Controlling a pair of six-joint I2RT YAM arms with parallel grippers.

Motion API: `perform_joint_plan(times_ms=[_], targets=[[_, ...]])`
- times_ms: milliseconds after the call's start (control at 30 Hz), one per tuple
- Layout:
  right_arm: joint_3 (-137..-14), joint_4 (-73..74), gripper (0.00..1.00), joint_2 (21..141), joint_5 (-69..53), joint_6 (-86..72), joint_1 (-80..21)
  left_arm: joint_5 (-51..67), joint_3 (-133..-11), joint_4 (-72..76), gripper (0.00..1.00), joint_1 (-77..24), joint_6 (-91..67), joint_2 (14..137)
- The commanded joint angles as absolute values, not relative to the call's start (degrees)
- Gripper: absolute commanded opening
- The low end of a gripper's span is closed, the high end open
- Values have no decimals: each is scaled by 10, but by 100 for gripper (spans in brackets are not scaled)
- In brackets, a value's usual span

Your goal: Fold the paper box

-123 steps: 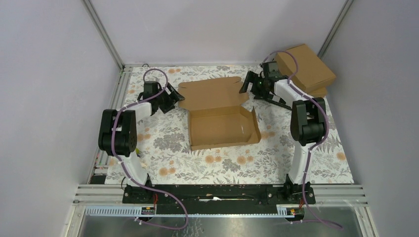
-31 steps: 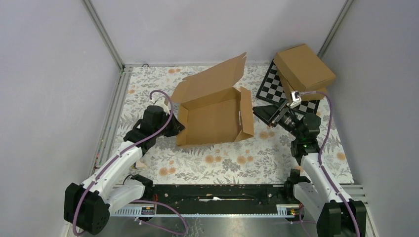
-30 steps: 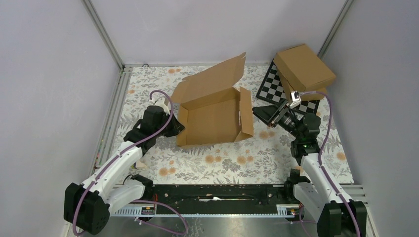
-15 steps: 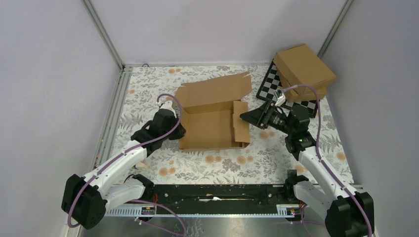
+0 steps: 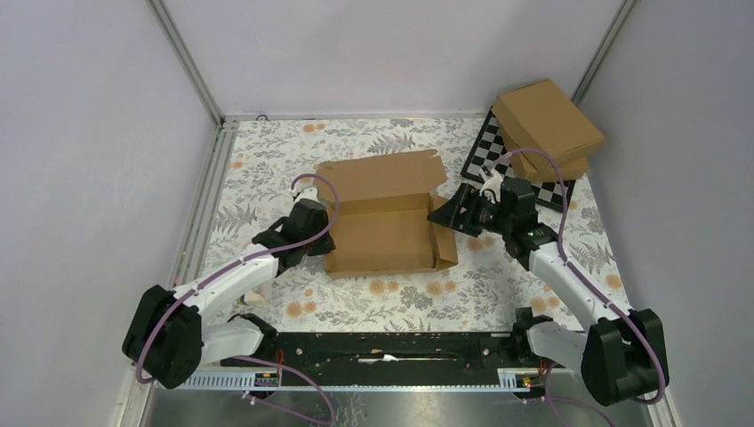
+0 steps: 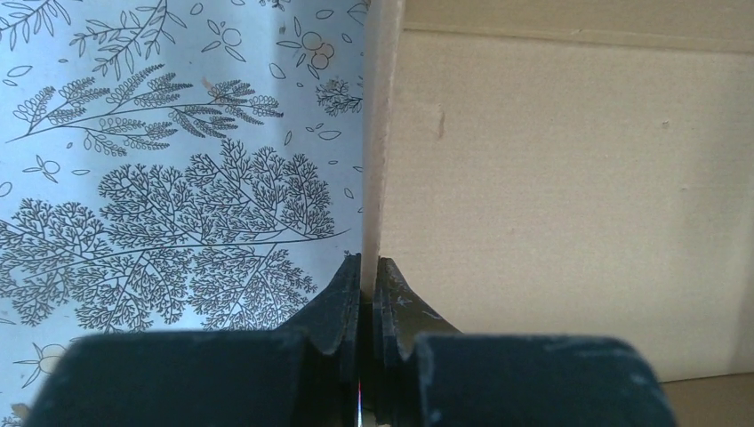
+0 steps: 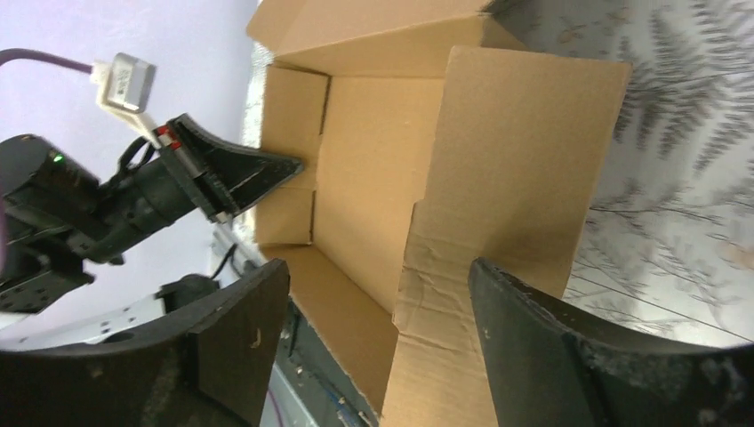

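The paper box lies in the middle of the floral cloth as a shallow brown tray, its lid panel raised along the back. My left gripper is shut on the box's thin left wall, pinching it between both fingertips. My right gripper is open at the box's right end. The creased right side flap stands between its spread fingers, which do not clamp it. The left gripper shows at the far wall in the right wrist view.
Two ready-made cardboard boxes are stacked at the back right, on a checkerboard. The cage frame rail runs along the left. The black base bar lies at the near edge.
The box has come down flatter and shifted right and nearer, its lid lower. My right gripper has closed a little and moved in to the right flap. The left arm followed, now gripping the wall.
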State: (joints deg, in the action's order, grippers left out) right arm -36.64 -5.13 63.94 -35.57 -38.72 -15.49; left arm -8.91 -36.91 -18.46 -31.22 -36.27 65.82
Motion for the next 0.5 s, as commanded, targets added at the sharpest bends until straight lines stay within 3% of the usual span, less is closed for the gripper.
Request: perform_joint_plan(times_ms=[0, 100, 300, 467], targets=[[-405, 36, 85, 595, -215, -323, -148, -101, -371, -105, 0, -314, -386, 670], [-382, 70, 91, 525, -59, -318, -127, -85, -357, -79, 0, -306, -396, 677], [-335, 104, 91, 478, 49, -323, -60, 58, -301, 19, 0, -232, -423, 678], [-287, 31, 87, 487, -87, -362, -18, 112, -280, 62, 0, -209, -426, 662]])
